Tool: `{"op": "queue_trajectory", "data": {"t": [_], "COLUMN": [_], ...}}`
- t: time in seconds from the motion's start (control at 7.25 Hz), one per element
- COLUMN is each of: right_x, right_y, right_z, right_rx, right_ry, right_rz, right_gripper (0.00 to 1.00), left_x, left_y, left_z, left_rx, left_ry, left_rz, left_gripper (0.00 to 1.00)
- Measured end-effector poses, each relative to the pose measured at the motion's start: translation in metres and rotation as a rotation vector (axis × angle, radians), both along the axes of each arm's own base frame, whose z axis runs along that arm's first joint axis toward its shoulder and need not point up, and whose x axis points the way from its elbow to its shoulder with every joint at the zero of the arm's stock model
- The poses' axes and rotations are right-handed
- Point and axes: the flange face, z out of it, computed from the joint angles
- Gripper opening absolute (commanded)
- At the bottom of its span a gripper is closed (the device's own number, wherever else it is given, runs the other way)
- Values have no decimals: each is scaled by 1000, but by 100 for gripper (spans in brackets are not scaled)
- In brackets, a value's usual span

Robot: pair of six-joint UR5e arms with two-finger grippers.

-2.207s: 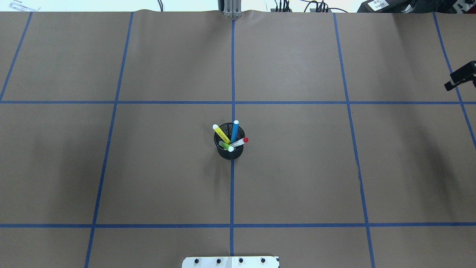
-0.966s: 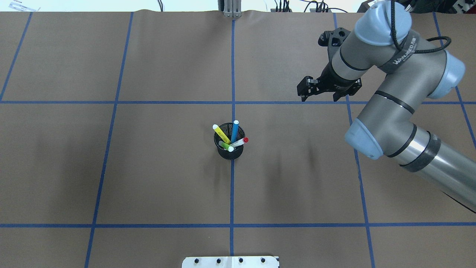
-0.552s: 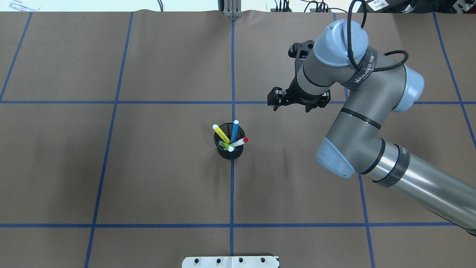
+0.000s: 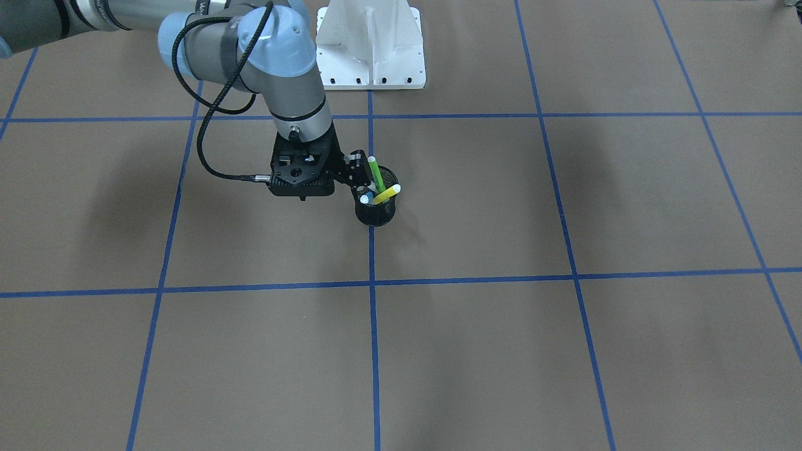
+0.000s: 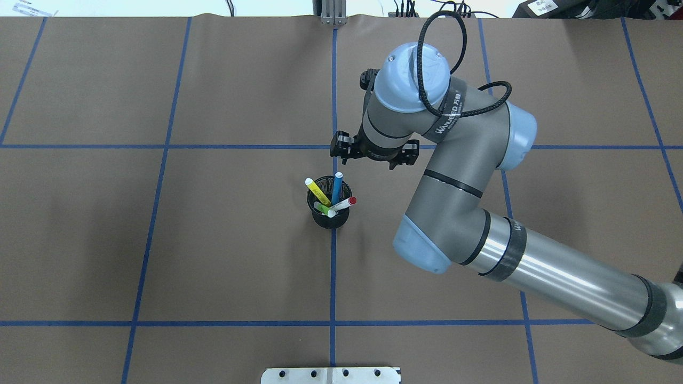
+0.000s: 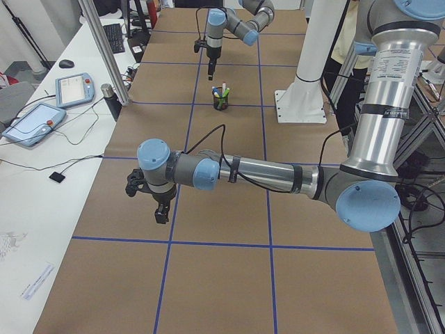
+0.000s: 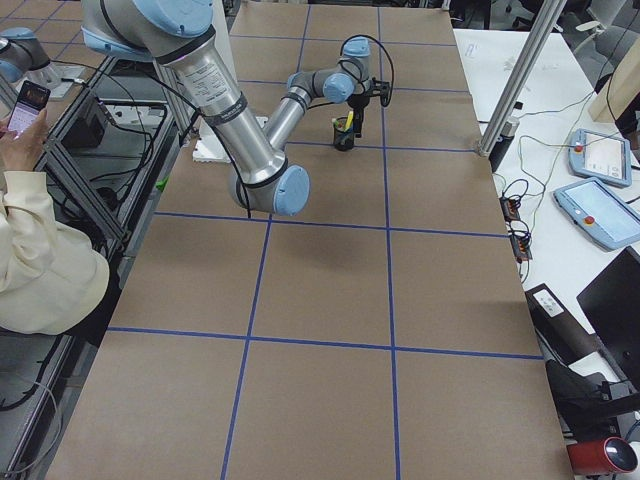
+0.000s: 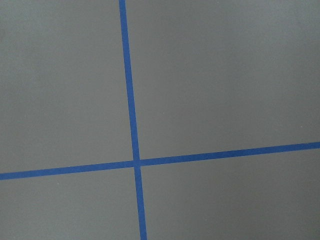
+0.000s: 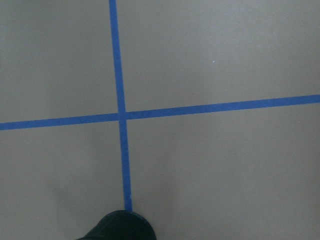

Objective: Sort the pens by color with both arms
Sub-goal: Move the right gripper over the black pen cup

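Right hand [image 5: 372, 156] spread wide near cup [image 5: 330, 218] | brown-papered table [image 5: 213, 240], blue tape grid [image 5: 333, 277]

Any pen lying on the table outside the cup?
No: the blue pen, yellow pen, green pen and red-capped pen all stand in the black mesh cup.

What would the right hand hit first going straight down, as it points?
The right hand would probably meet the brown table paper beside the black cup; its wrist view shows the cup only at the edge.
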Motion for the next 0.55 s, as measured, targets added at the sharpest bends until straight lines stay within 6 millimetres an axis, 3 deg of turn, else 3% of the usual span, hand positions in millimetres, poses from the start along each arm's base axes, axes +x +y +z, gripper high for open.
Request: {"op": "queue_trajectory", "data": {"t": [0.55], "right_x": [-51], "right_y": [14], "right_z": [-19], "right_rx": [-10], "right_ry": [34], "right_rz": [22], "right_gripper": [91], "left_x": [0], "left_y": [0], "left_z": [0], "left_rx": [-1], "left_ry": [0], "left_rz": [0], "left_gripper": [99]}}
